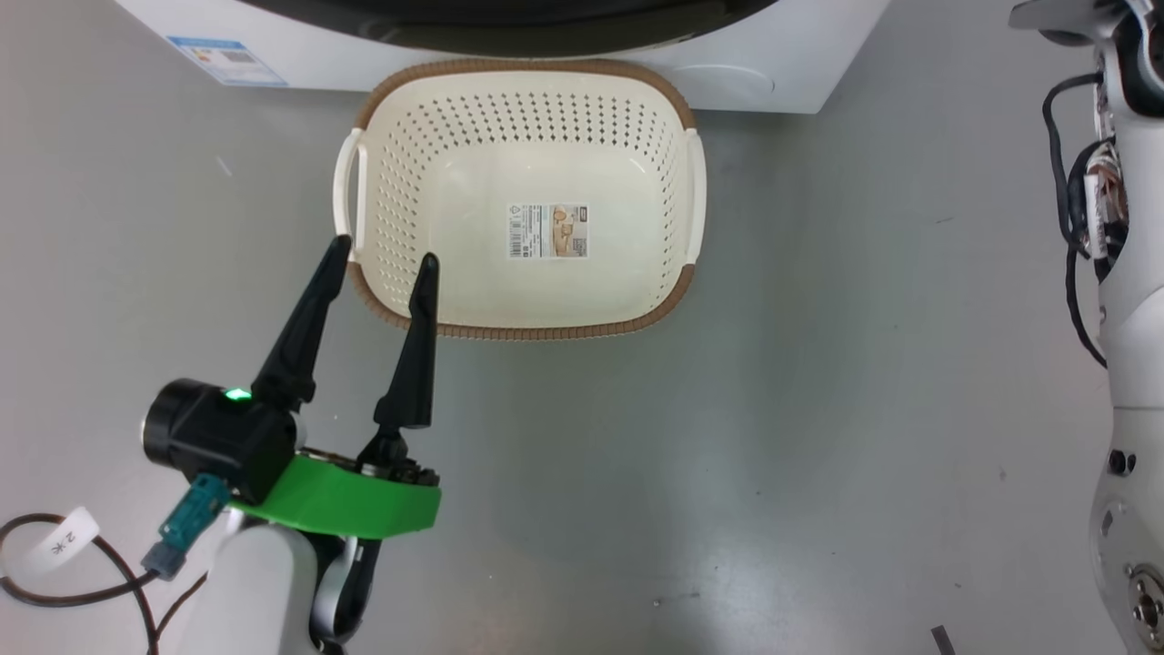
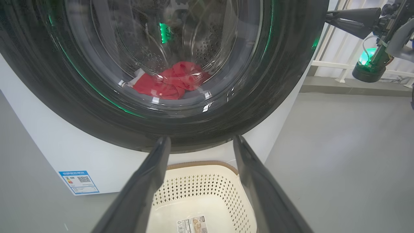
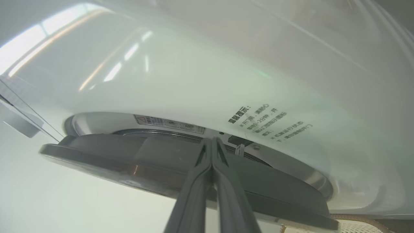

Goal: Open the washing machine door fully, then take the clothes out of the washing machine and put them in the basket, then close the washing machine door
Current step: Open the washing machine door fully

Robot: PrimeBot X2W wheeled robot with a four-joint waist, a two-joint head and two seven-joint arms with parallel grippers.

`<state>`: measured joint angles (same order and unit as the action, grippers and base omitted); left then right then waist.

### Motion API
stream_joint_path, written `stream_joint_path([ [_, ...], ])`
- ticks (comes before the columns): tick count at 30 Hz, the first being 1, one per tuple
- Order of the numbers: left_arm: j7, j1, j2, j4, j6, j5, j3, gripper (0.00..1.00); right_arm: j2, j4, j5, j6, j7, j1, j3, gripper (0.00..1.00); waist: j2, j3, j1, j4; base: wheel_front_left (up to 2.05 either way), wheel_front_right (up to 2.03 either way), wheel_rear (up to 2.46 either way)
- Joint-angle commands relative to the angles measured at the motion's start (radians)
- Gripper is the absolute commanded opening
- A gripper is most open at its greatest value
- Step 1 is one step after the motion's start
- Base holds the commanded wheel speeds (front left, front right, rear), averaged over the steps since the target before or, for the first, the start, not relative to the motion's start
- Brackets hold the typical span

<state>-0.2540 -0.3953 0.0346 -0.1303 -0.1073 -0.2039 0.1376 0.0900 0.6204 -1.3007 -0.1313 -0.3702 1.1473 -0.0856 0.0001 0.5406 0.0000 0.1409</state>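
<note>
The cream basket stands on the floor against the white washing machine, under the washing machine door. Through the door's glass, the red clothes lie low in the steel drum. My left gripper hovers open and holds nothing, at the basket's near left corner; its fingers frame the basket and the door's black rim. My right gripper is shut, its tips at the gap between the door's edge and the machine front. The right gripper reaches the door's right side.
Grey floor spreads around the basket. My right arm with its cables runs down the right edge. A blue sticker marks the machine's lower left. White railings stand behind to the right.
</note>
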Motion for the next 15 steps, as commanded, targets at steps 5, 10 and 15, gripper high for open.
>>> stream_joint_path([
  [5,-0.008,-0.015,0.016,0.028,-0.006,-0.007,-0.024,1.00,-0.021,-0.001,0.023,0.001,-0.042,0.062,-0.010,0.00,-0.0001,0.020,0.0000,0.012,0.00,0.00,0.00],
  [10,-0.008,-0.024,0.016,0.025,-0.007,-0.011,-0.020,1.00,-0.026,0.023,0.034,0.001,-0.078,0.104,-0.029,0.00,-0.0001,0.034,0.0000,0.022,0.00,0.00,0.00],
  [15,-0.008,-0.032,0.016,0.022,-0.008,-0.018,-0.015,1.00,-0.031,0.050,0.047,0.001,-0.112,0.137,-0.043,0.00,-0.0001,0.043,0.0000,0.031,0.00,0.00,0.00],
])
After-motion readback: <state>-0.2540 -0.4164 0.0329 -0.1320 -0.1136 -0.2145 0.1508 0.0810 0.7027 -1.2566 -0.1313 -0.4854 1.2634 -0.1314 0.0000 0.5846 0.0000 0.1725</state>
